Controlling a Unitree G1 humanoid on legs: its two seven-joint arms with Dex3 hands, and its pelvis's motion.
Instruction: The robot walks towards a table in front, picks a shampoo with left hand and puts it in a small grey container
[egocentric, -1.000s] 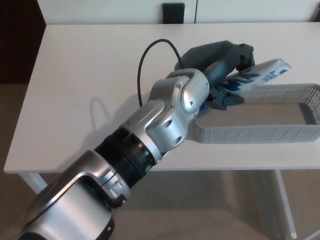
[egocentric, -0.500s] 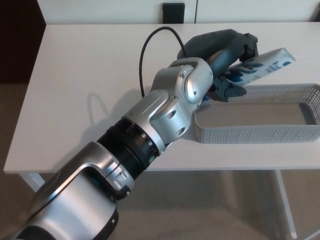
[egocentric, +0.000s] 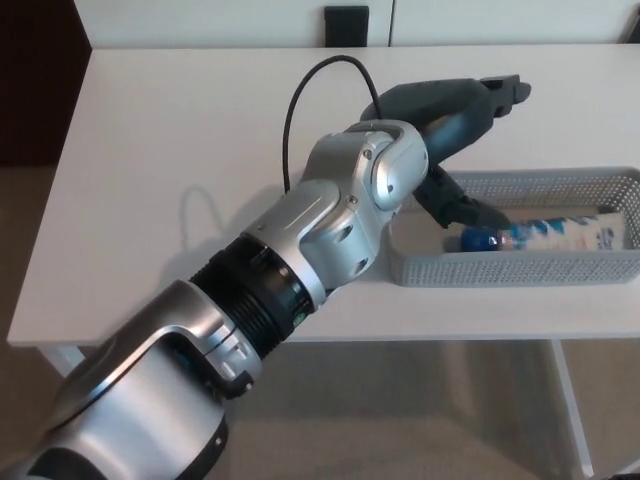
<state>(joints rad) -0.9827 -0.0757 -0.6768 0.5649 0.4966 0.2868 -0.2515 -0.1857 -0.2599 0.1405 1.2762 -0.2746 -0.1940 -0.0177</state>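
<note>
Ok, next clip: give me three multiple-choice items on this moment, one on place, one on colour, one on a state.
1. Where is the shampoo?
A beside the container
B inside the container
C in the left robot hand

2. What colour is the container?
A grey
B red
C green

3. The left robot hand is:
A shut on the shampoo
B open
C out of view

Answers:
1 B, it lies within the mesh walls.
2 A, the mesh is grey.
3 B, its fingers are apart and hold nothing.
</note>
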